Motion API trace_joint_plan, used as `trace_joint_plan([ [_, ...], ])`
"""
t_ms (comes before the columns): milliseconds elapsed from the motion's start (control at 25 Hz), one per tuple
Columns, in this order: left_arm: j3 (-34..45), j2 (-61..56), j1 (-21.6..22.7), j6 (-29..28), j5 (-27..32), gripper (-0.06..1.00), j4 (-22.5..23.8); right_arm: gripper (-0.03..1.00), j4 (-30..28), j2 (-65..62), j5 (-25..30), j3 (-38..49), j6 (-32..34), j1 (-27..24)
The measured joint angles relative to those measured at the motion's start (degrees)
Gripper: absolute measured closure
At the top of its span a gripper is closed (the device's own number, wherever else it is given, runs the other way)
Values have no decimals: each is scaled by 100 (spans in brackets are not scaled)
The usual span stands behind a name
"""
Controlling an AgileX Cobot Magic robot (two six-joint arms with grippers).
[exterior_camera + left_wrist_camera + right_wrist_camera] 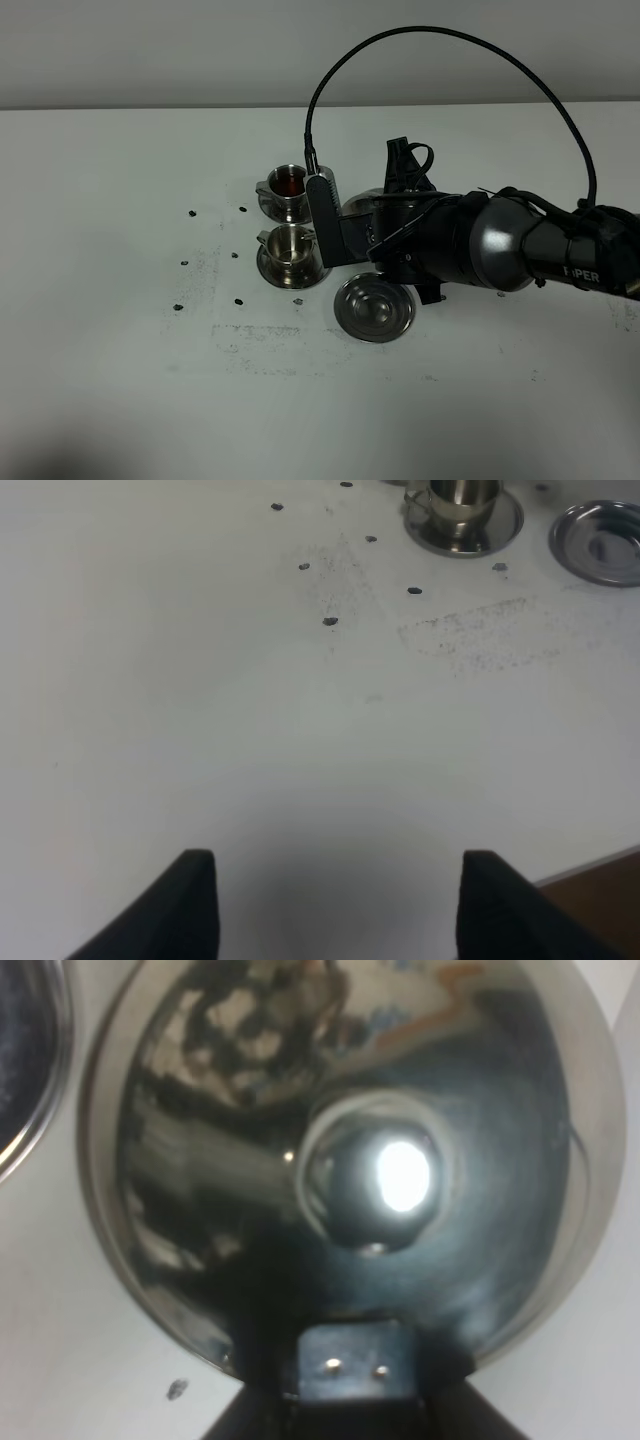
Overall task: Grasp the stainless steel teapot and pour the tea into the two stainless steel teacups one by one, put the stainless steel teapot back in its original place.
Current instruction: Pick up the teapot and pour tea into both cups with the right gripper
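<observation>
The stainless steel teapot (370,1175) fills the right wrist view from above, with its domed lid and round knob. My right gripper (355,1385) is shut on its dark loop handle. From the high camera only a sliver of the teapot (362,205) shows behind my right arm (470,242). Two teacups stand on saucers left of it. The far teacup (289,183) holds reddish-brown tea; the near teacup (290,243) shows only steel inside. The round tray (375,308) lies bare in front of the arm. My left gripper (340,905) is open over bare table.
Small dark marks (190,213) and grey smudges (270,335) dot the white table left of and in front of the cups. A black cable (450,40) arches over the right arm. The table's front edge (590,870) shows near the left gripper.
</observation>
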Motion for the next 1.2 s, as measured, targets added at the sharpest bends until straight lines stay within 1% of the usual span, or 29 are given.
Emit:
trace_joint_plan([
  [320, 0, 0, 0, 0, 0, 42, 0, 76, -261, 0, 13, 0, 7, 46],
  [1200, 0, 0, 0, 0, 0, 42, 0, 76, -671, 0, 23, 18, 11, 94],
])
